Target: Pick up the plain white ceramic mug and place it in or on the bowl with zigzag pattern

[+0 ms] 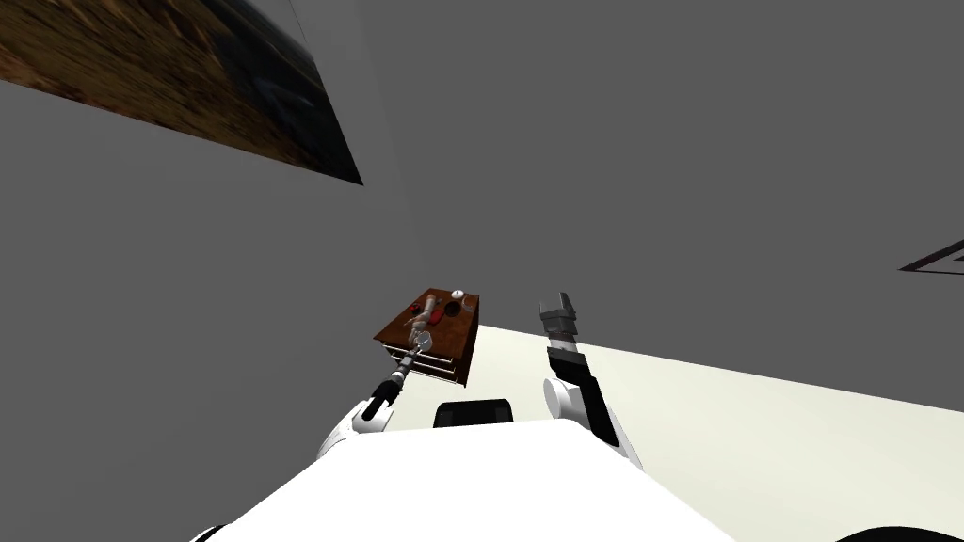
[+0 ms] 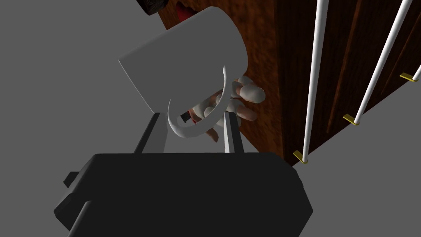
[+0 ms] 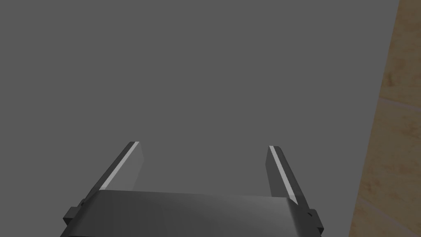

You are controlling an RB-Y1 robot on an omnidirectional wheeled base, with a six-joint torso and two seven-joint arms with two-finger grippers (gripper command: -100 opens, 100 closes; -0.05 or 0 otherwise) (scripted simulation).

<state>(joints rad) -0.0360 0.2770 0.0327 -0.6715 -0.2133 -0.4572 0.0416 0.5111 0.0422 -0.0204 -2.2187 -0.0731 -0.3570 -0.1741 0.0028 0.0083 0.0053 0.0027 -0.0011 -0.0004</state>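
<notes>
One white mug [image 2: 185,61] in left pincer [image 2: 193,117]

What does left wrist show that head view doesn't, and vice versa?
Left wrist: handle of the white mug pinched in the left tool, mug tilted; gold mounts under the white bar pulls on the dresser front. Head: right tool raised, away from the dresser; wall picture; pale floor; small items at the dresser's far end, too small to name. Both: left tool holding the mug at the brown dresser, pale doll-like figure on top.
</notes>
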